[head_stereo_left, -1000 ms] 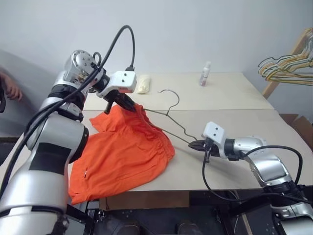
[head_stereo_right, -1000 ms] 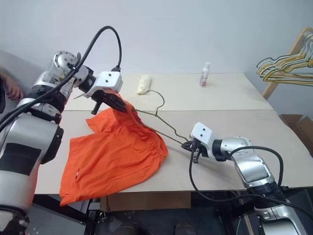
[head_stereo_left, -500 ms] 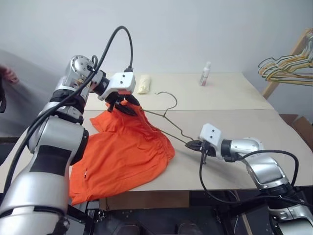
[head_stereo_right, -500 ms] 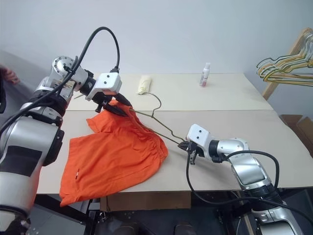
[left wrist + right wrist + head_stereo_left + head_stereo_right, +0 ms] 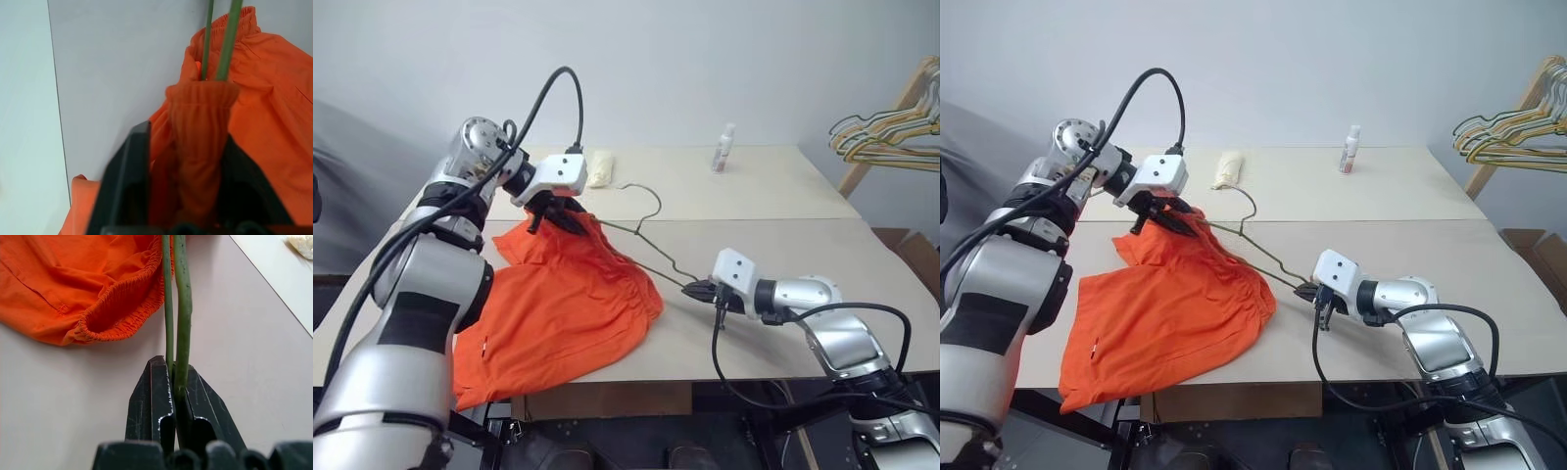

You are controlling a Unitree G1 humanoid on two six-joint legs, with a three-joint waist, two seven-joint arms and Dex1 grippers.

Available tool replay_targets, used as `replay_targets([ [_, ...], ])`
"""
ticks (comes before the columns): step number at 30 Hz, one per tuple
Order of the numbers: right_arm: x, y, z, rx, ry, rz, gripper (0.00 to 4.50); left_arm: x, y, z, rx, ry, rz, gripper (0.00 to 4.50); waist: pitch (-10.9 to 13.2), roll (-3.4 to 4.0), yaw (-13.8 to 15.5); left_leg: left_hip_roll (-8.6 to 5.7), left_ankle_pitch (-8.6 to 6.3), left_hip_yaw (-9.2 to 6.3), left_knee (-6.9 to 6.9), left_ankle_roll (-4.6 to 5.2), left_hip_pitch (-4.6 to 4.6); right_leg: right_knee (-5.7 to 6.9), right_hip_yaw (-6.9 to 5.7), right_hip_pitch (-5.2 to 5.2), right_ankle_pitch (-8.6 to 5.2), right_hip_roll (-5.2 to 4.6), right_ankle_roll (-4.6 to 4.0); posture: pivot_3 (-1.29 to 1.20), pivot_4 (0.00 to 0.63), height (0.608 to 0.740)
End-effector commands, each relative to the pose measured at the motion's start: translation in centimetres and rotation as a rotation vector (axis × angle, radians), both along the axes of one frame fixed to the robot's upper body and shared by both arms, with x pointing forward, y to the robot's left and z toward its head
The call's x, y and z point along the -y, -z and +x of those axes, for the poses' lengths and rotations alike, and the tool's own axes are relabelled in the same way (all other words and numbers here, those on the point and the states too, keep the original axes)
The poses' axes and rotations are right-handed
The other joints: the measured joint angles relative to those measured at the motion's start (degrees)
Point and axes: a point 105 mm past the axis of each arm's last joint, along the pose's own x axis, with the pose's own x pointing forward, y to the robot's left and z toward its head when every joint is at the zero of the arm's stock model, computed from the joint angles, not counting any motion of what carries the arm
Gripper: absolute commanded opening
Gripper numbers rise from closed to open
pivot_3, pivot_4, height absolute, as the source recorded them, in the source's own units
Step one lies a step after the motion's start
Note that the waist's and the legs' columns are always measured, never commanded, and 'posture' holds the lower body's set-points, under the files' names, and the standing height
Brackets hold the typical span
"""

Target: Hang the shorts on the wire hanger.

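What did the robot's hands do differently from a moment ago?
The left gripper opened briefly over the waistband of the shorts, then pinched it again. The right gripper stayed shut on the corner of the wire hanger. Shorts and hanger lie about where they were.

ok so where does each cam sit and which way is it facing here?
Head stereo pair: on the head, facing forward and down over the table; both arms show, left gripper at the shorts, right gripper on the wire hanger.
Left wrist: along its fingers, clamped on orange waistband with hanger wire emerging.
Right wrist: along its fingers, pinching the hanger's corner.
Shared: every view catches shorts and hanger.
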Motion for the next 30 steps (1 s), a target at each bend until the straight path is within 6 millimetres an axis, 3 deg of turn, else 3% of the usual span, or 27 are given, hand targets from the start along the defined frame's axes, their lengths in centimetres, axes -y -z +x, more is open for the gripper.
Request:
replay_targets([
  [1,-1.3,-2.4,-0.4,0.114,-0.076,0.032,0.00,0.5,-0.5,0.0,0.005,0.014,-0.017,0.02,0.00,0.00,0.00,0.00,0.00,0.00,0.00,0.00,0.00,0.00,0.00,0.00,0.00,0.00,0.00,-0.03,0.000,0.740],
  [11,-1.0,-1.6,-0.2,0.116,-0.065,-0.003,0.00,0.7,-1.3,0.0,0.034,0.029,-0.064,0.02,0.00,0.00,-0.02,0.00,-0.01,0.00,0.01,0.01,0.00,0.00,0.00,0.00,0.00,0.00,0.00,-0.03,0.000,0.740],
  [16,-0.9,-1.9,0.7,0.243,-0.040,-0.035,0.00,0.7,-2.2,0.0,0.073,0.043,-0.088,0.02,0.00,0.00,-0.05,0.00,0.00,0.01,0.01,0.01,0.00,0.00,0.00,-0.01,0.00,0.00,0.00,-0.03,0.000,0.740],
  [20,0.1,-2.4,1.4,0.268,0.014,-0.048,1.12,0.7,-3.4,0.0,0.117,0.055,-0.111,0.00,0.00,0.00,-0.11,0.00,0.00,0.01,0.01,0.01,0.00,0.00,0.01,0.00,0.00,0.00,0.00,-0.04,0.000,0.740],
  [25,3.7,-3.8,1.7,0.242,0.158,0.025,2.90,0.6,-5.2,0.1,0.152,0.044,-0.157,0.00,0.00,0.00,0.00,-0.01,0.00,-0.01,0.03,0.01,-0.03,0.00,-0.01,0.00,0.00,0.00,0.00,-0.04,0.000,0.740],
  [28,7.3,-4.9,1.0,0.220,0.309,0.138,2.90,0.3,-5.5,0.1,0.161,0.033,-0.161,0.00,0.00,0.00,0.29,-0.02,-0.03,-0.03,0.03,0.04,-0.03,0.00,-0.02,0.05,0.00,-0.02,0.00,-0.05,0.000,0.740],
  [30,9.0,-4.7,0.3,0.189,0.394,0.187,2.90,0.1,-5.5,0.1,0.164,0.029,-0.163,0.00,0.00,0.00,0.18,-0.01,-0.03,-0.04,0.04,0.06,-0.03,0.02,-0.03,0.07,0.00,-0.02,0.00,-0.05,0.000,0.740],
])
